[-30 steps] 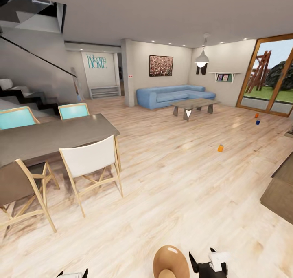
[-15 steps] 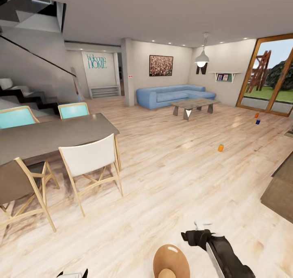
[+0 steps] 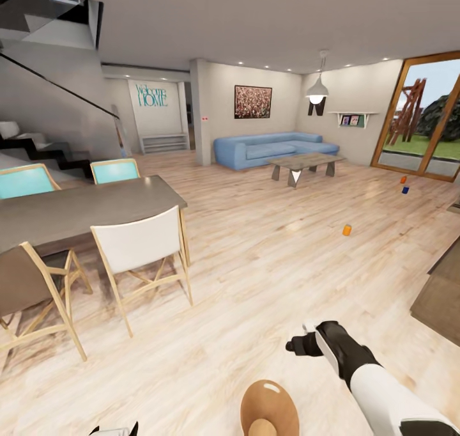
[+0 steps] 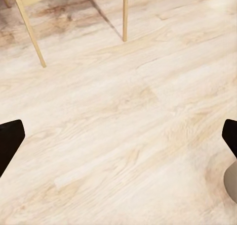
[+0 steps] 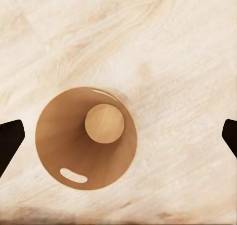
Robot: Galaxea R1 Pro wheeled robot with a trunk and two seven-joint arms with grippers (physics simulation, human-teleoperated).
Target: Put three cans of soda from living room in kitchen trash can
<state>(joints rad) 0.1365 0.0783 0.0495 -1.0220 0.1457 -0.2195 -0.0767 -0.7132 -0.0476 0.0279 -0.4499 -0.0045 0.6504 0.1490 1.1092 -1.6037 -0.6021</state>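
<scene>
Three soda cans stand far off on the pale wood floor: one orange can (image 3: 346, 230) mid-room, another orange can (image 3: 403, 180) and a dark blue can (image 3: 405, 190) near the glass door. The trash can (image 3: 269, 407) sits on the floor right in front of me, its glossy brown inside (image 5: 86, 138) bare, the slot handle showing. My right gripper (image 3: 300, 344) hangs open above it, holding nothing, its dark fingertips (image 5: 10, 141) wide apart. My left gripper (image 4: 118, 141) is open over bare floor, and its tips peek in at the head view's lower edge (image 3: 115, 431).
A dining table (image 3: 76, 209) with several chairs, the nearest a white one (image 3: 137, 247), stands at the left. A blue sofa (image 3: 271, 149) and low coffee table (image 3: 303, 164) are at the back. A brown wooden cabinet stands right. Stairs (image 3: 38, 148) rise far left.
My right arm has swung up and forward from beside the trash can, so the gripper now hangs over its mouth. The cans and furniture have not moved.
</scene>
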